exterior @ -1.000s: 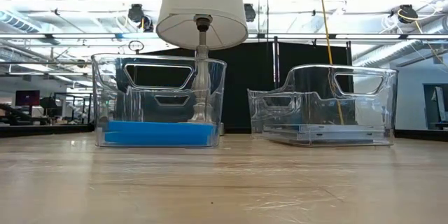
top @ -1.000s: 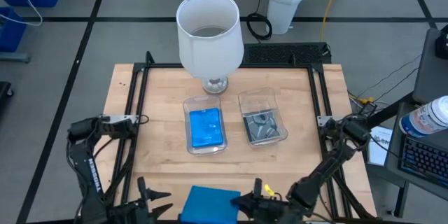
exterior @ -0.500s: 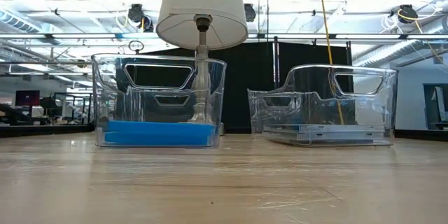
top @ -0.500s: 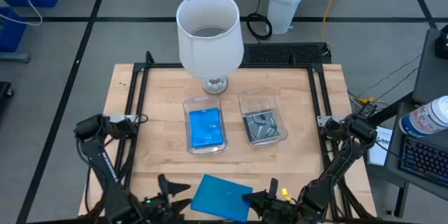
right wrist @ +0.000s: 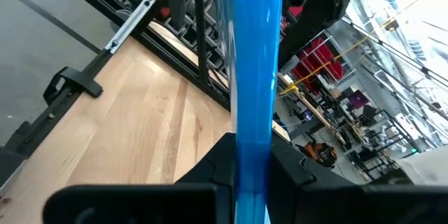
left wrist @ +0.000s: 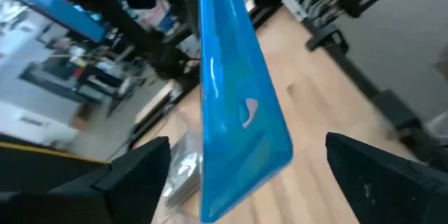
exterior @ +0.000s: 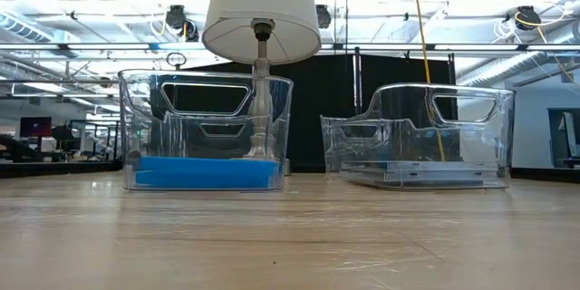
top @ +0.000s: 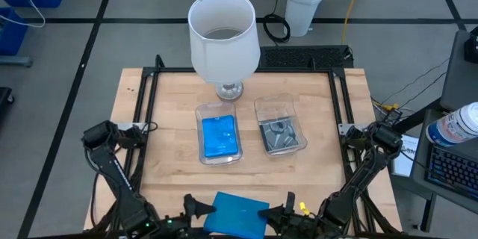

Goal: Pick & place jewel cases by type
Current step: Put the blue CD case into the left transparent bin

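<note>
A bright blue jewel case (top: 237,213) hangs over the table's near edge with its broad face up. My right gripper (top: 280,213) is shut on its right side. My left gripper (top: 196,208) stands open at the case's left side. In the left wrist view its fingers (left wrist: 140,171) flank the case (left wrist: 234,105) with a gap on either side. On the middle of the table, a clear tray (top: 219,153) holds blue cases (top: 219,134), and a second clear tray (top: 278,110) holds dark grey cases (top: 281,136). My right gripper pinches the blue case's right edge (right wrist: 250,133) between its two fingers (right wrist: 222,164). The fingers come roughly level from the table's right side. The case reaches out from them toward the left, lifted clear of the table, with its broad face up.
A white-shaded lamp (top: 224,37) stands at the table's far middle, just behind the left tray. Black frame rails (top: 146,112) run along the table's left and right sides. Bare wood lies between the trays and the near edge.
My left gripper has swung along the near edge toward the right, closer to the case, and has rolled. The blue case has shifted a little toward the right and turned slightly, still clear of the table in my right gripper.
</note>
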`<action>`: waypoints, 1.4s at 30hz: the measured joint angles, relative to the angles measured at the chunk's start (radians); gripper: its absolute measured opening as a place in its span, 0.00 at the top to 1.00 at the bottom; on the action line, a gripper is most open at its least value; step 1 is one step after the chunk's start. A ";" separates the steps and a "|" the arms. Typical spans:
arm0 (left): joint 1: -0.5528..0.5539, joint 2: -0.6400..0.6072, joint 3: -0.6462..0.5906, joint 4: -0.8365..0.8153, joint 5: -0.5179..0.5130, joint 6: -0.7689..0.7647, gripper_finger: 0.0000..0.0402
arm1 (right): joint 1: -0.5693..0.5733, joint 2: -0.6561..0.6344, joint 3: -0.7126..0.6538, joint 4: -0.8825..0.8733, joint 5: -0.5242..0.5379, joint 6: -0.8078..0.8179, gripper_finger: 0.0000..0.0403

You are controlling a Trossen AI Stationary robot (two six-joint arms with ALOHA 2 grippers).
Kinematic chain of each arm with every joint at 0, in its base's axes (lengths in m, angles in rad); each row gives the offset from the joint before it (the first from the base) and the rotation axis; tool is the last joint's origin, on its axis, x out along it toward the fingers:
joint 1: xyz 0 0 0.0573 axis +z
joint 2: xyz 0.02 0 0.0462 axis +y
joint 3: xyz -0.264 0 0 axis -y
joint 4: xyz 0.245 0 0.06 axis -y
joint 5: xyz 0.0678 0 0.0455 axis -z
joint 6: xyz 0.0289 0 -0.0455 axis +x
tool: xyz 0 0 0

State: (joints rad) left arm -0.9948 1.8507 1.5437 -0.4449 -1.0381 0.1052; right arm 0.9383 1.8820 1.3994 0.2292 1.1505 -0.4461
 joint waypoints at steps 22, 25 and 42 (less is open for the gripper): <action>0.026 0.000 0.000 0.002 0.001 -0.021 0.94 | -0.018 0.002 0.000 -0.034 -0.010 0.026 0.91; 0.026 0.000 0.000 0.002 0.002 -0.017 0.93 | -0.018 0.002 0.000 -0.033 -0.009 0.026 0.90; 0.025 0.000 0.000 0.001 -0.034 -0.004 0.92 | 0.028 0.002 -0.001 0.066 0.132 -0.012 0.42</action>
State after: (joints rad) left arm -0.9695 1.8507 1.5436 -0.4437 -1.0725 0.1008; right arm 0.9662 1.8839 1.3983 0.2953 1.2827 -0.4583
